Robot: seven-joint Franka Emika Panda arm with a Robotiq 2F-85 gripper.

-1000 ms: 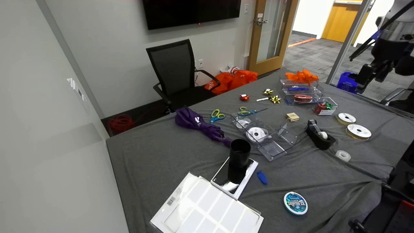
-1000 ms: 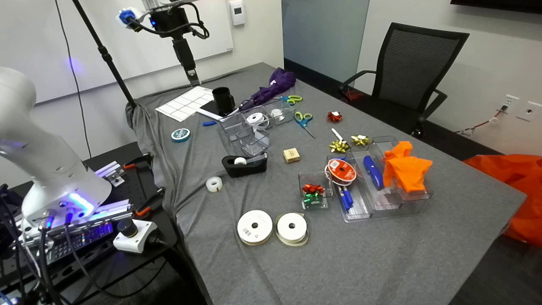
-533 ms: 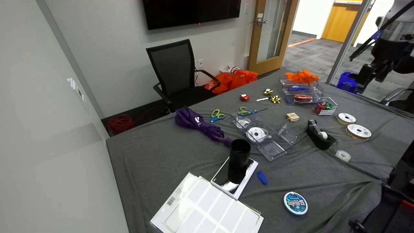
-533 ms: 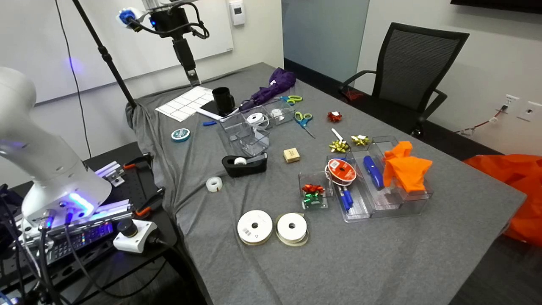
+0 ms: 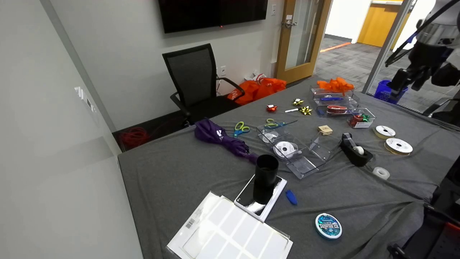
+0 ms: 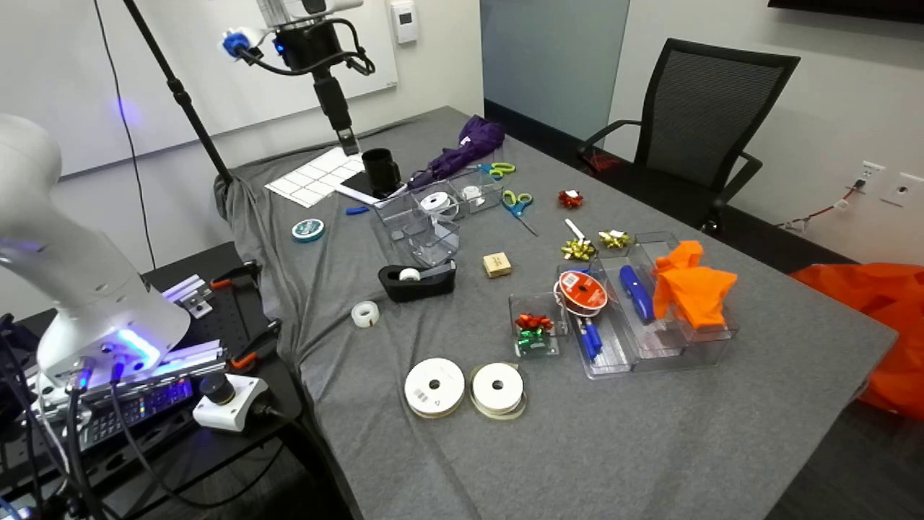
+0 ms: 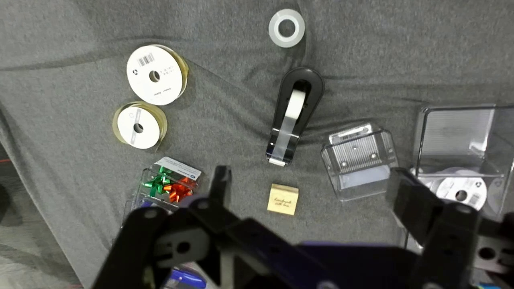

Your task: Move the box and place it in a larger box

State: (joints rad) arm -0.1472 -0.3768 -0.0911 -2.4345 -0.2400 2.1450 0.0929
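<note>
The box [image 7: 283, 199], a small tan block with writing on top, lies on the grey cloth; it shows in both exterior views [image 5: 325, 130] [image 6: 497, 265]. My gripper [image 7: 311, 180] is open and empty, high above the table, with the box in view between its fingers, nearer the left one. In an exterior view the gripper [image 6: 348, 142] hangs far from the box. Larger clear boxes stand around: a small clear box [image 7: 359, 164] right of the tan box, a long clear tray [image 6: 462, 191] with white spools, and a clear tray [image 6: 653, 354] with orange fabric.
A black tape dispenser [image 7: 297, 112] stands close to the box. A clear bin [image 6: 534, 347] holds red and green bows. Two ribbon spools [image 6: 434, 386], a tape roll [image 6: 365, 314], a black mug [image 6: 380, 172], scissors [image 6: 517, 204] and a purple umbrella [image 6: 462, 152] also lie on the table.
In the last half second my arm and open gripper have moved slightly towards the middle of the table and a little lower in one view. The box and other objects have not moved.
</note>
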